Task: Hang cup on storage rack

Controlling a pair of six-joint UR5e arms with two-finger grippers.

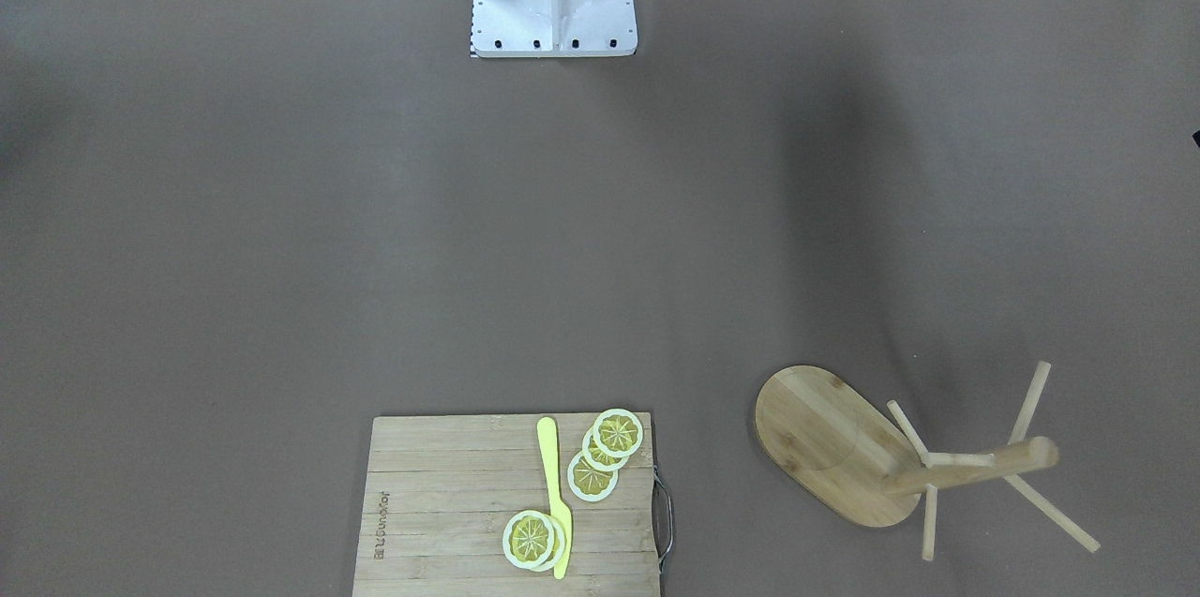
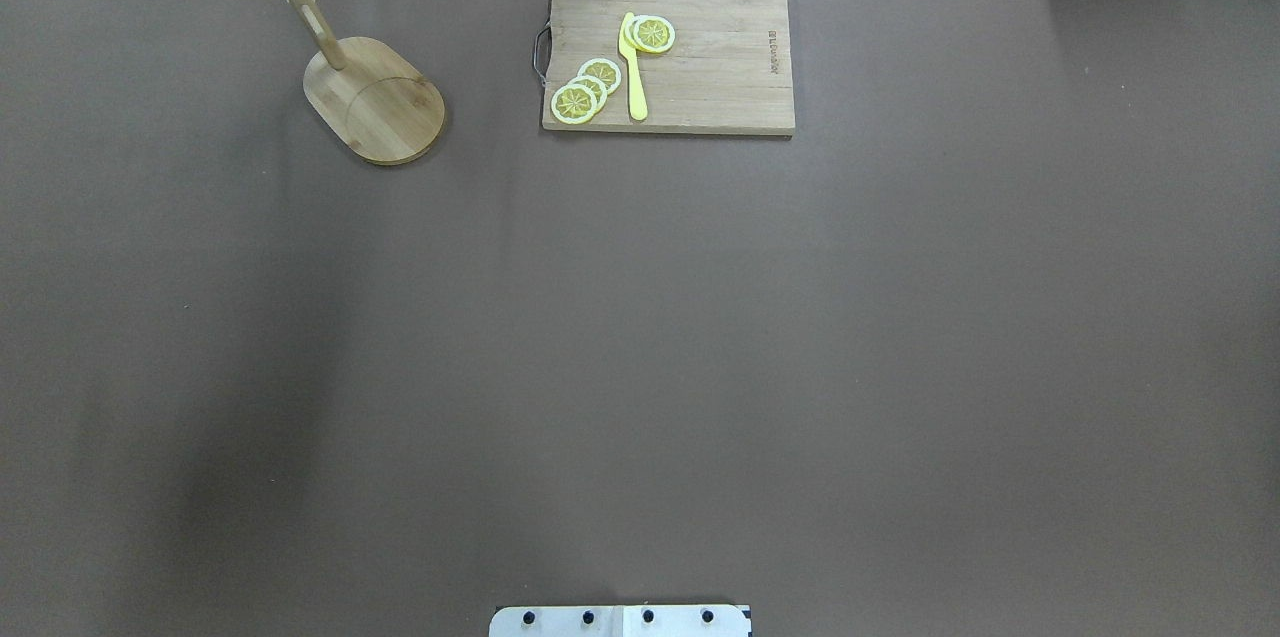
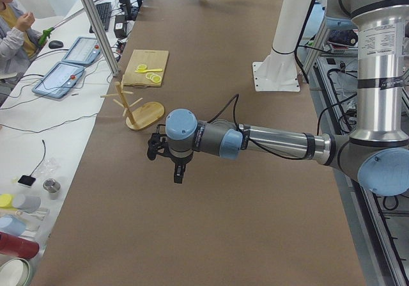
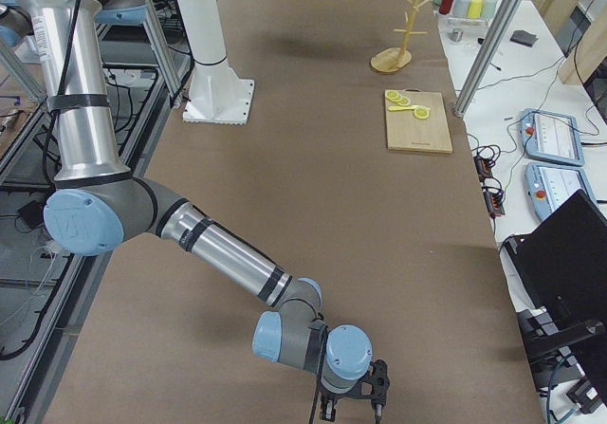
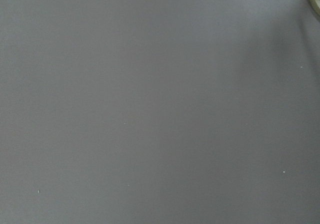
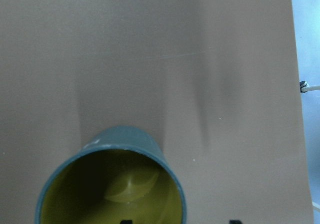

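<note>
To our left the storage rack (image 2: pixel 372 107) stands upright on the tabletop (image 2: pixel 640 317). The left claw (image 3: pixel 169 161) hangs nearby, wide open. At the right end, the cup (image 6: pixel 112 184) sits mouth-up under the right claw (image 6: pixel 180 222), whose tips are wide apart.

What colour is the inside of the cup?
Yellowish green; the cup shows best in the right wrist view.

Brown paper covered the long bench (image 2: pixel 900 317). Alongside ran a white side bench (image 3: pixel 38 126) holding two tablets (image 3: pixel 61 79), with a person (image 3: pixel 11 33) seated there.
</note>
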